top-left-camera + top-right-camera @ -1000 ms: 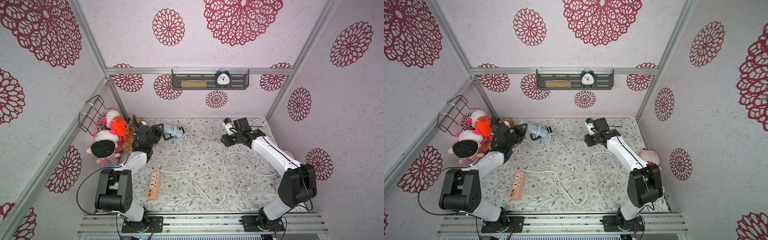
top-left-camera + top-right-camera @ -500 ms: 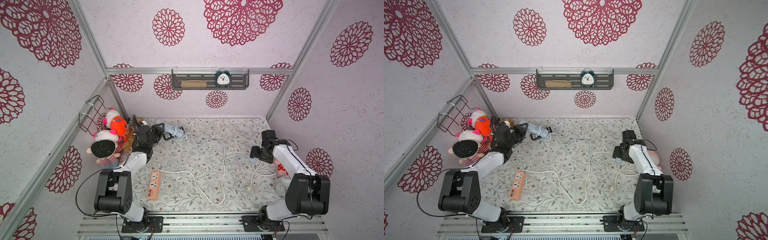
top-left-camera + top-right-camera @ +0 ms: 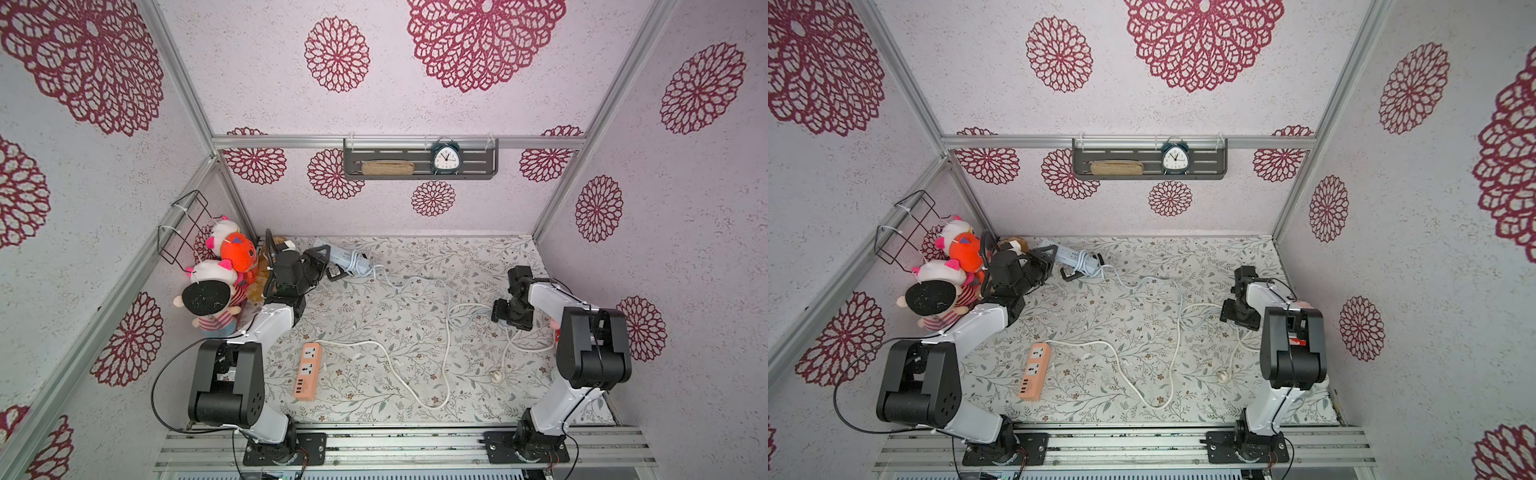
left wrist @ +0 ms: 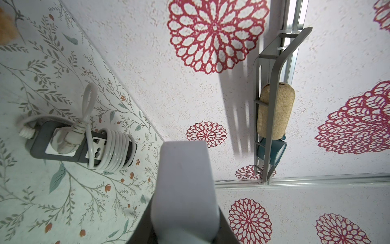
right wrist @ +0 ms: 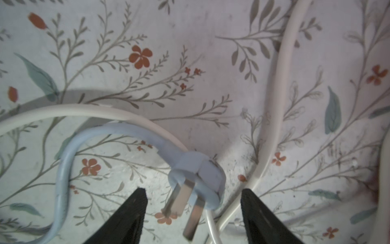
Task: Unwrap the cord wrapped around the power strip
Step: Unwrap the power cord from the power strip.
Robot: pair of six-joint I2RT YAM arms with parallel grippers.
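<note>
Left gripper (image 3: 327, 262) is clenched across the blue power strip (image 3: 347, 257), upper left-centre in both top views, at the back edge of the table (image 3: 374, 307). In the left wrist view the same strip (image 4: 185, 179) runs out between the dark fingers. There are cord loops around its right part, but I can't count the turns from above. The right gripper (image 5: 193, 191) is released, jaws wide apart. The blue plug (image 5: 198, 179) lies on the table between them, touching neither, with two flat pins showing. The blue cord (image 5: 63, 164) curls away from it to the lower left of that frame.

Counts:
- **Power strips:** 3.
  - The blue one.
  - The orange power strip (image 3: 308, 371), lower left-centre, has 2 sockets plus a port row.
  - The dark grey power strip (image 4: 61, 150), left side of the left wrist frame, is wound with six or seven turns of white cord (image 4: 116, 150). A white plug (image 4: 67, 140) is seated in it. I can't place it in the top views.
- **Plush toys** (image 3: 212, 272): at least 4, at the left edge.
- **Shelf** (image 3: 478, 173): upper centre, carrying 1 clock (image 3: 445, 157) and 1 tan pouch (image 3: 387, 167).
- **Wire basket** (image 3: 183, 226): 1.

Writing: no brand or label is legible, and the clock numerals are too small to read.
</note>
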